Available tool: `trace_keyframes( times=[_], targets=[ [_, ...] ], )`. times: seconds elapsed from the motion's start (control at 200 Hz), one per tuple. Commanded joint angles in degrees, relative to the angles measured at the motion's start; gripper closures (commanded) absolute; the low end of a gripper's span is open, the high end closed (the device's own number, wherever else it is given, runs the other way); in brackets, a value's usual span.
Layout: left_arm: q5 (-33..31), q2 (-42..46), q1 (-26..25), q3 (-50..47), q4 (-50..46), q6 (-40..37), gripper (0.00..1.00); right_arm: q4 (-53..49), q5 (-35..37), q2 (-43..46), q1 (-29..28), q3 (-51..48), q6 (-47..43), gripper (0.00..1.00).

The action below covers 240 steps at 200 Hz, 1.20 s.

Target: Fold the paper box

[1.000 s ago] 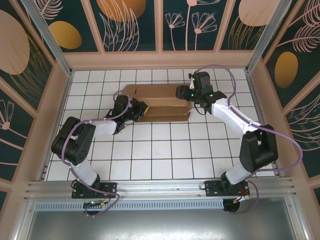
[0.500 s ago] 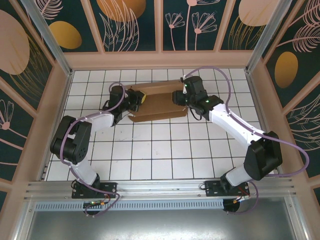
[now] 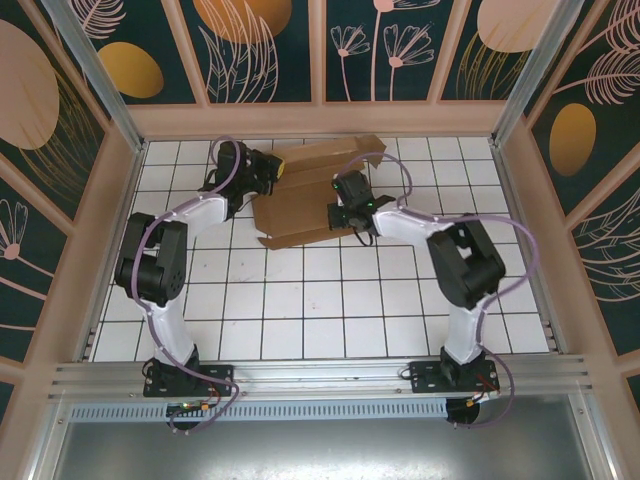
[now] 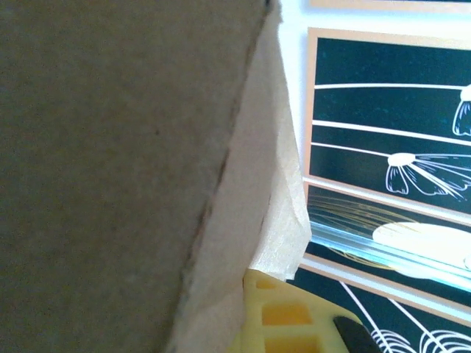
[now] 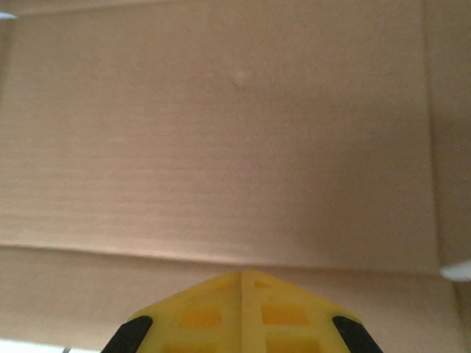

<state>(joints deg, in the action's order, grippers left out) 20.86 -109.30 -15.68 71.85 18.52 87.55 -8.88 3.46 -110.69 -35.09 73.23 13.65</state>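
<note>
The paper box is a brown cardboard blank lying at the back middle of the tiled floor, its rear flap tilted up. My left gripper is shut on the box's left edge. In the left wrist view one yellow finger sits against the cardboard's edge, and the sheet hides the other finger. My right gripper is shut with nothing between its fingers. Its joined yellow tips are moving above a cardboard panel close to a crease.
White tiled floor lies in front of the box. Patterned wall panels close in the back and both sides, close behind the box. A metal rail runs along the near edge by the arm bases.
The right gripper has shut and moved left over the box's middle. The left gripper has moved toward the back wall with the box's edge, and the rear flap has risen.
</note>
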Motion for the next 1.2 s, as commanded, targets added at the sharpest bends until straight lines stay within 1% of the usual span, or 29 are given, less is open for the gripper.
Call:
trace_keyframes(
  times=[0.0, 0.125, 0.265, 0.395, 0.515, 0.681, 0.881, 1.016, 1.196],
  targets=[
    [-0.4, -1.7, 0.5, 2.8, -3.8, -0.1, 1.00, 0.8, 3.5, -5.1, 0.9, 4.9, 0.6, 1.00],
    [-0.1, -3.6, 0.7, 4.9, -5.7, -1.3, 1.00, -0.3, 4.2, -9.0, 1.2, 5.9, 0.7, 1.00],
    [-0.2, -5.4, 0.8, 7.0, -7.9, -2.4, 1.00, -1.8, 3.6, -10.2, 0.7, 4.0, 0.6, 1.00],
    [-1.2, -5.7, 0.8, 8.9, -12.2, -5.0, 1.00, -1.7, 2.4, -8.4, -0.7, -1.4, 1.1, 1.00],
    [-2.4, -4.7, 0.8, 9.5, -15.9, -7.5, 1.00, -0.7, 1.3, -4.5, -2.9, -7.8, 2.3, 1.00],
    [-2.5, -1.0, 0.7, 4.5, -15.4, -8.3, 1.00, 0.6, 1.1, 0.5, -7.2, -14.9, 5.4, 1.00],
    [-1.2, 4.1, 0.6, -3.1, -13.3, -8.8, 1.00, 0.8, 2.7, 4.9, -11.6, -20.0, 9.5, 1.00],
    [0.0, 6.6, 0.5, -7.0, -11.4, -8.5, 1.00, 1.5, 2.9, 7.0, -12.1, -21.2, 10.9, 1.00],
    [0.8, 7.8, 0.1, -10.0, -10.2, -8.5, 1.00, 0.7, 4.3, 7.4, -11.9, -18.7, 9.3, 1.00]
  ],
)
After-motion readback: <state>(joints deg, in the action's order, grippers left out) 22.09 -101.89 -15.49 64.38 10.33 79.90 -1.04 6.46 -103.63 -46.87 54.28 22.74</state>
